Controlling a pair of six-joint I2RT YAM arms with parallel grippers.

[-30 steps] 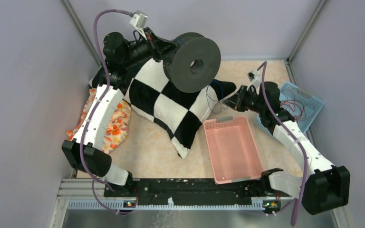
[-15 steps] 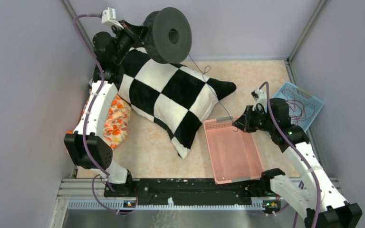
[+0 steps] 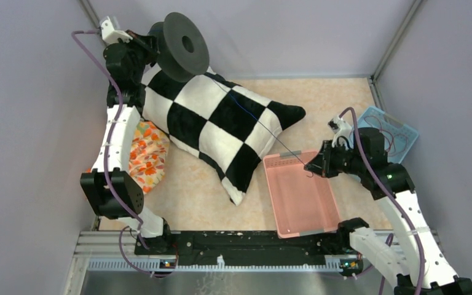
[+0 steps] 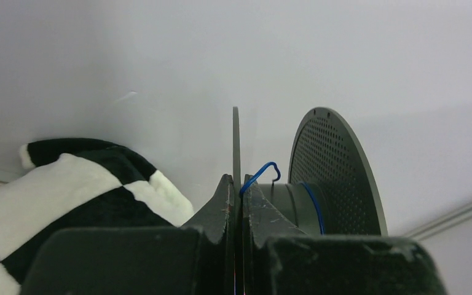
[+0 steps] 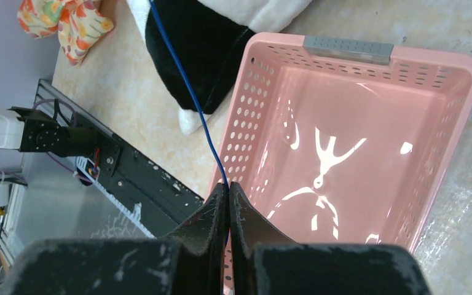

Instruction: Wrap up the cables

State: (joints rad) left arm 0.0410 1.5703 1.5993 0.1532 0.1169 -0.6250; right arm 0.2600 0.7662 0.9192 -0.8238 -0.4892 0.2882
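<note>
**While one gripper lifts a spool, a thin wire runs taut to the other**

Where the table's near edge carries the two arm bases, a pink perforated plastic basket (image 3: pixel 301 196) (image 5: pixel 344 153) sits on the beige marbled tabletop (image 3: pixel 209 196), slightly right of centre. Above the basket's far rim hangs the right gripper (image 3: pixel 312 167) (image 5: pixel 227 187), fingers pressed together and pinching the thin dark blue wire (image 3: pixel 253 117) (image 5: pixel 187 92) (image 4: pixel 258 174).

From that pinch the wire stretches in a straight line up and to the left, crossing over a large black-and-white checked pillow (image 3: pixel 221 123) (image 5: pixel 196 43) (image 4: pixel 67 184) in the middle of the table. An orange floral cloth (image 3: pixel 144 147) (image 5: pixel 67 21) lies partly tucked under the pillow's left side. To the right, behind the right arm, a light blue plastic basket (image 3: pixel 405 132) holds a tangle of thin red wires (image 3: pixel 387 132).

At the far left corner, the left gripper (image 3: pixel 149 44) (image 4: pixel 236 181) holds a dark grey round plastic spool (image 3: pixel 184 46) (image 4: pixel 332 172) raised near the back wall, its fingers clamped on the thin edge of one flange. The wire reaches the spool's hub, where a small blue loop sticks out beside the fingers.
</note>
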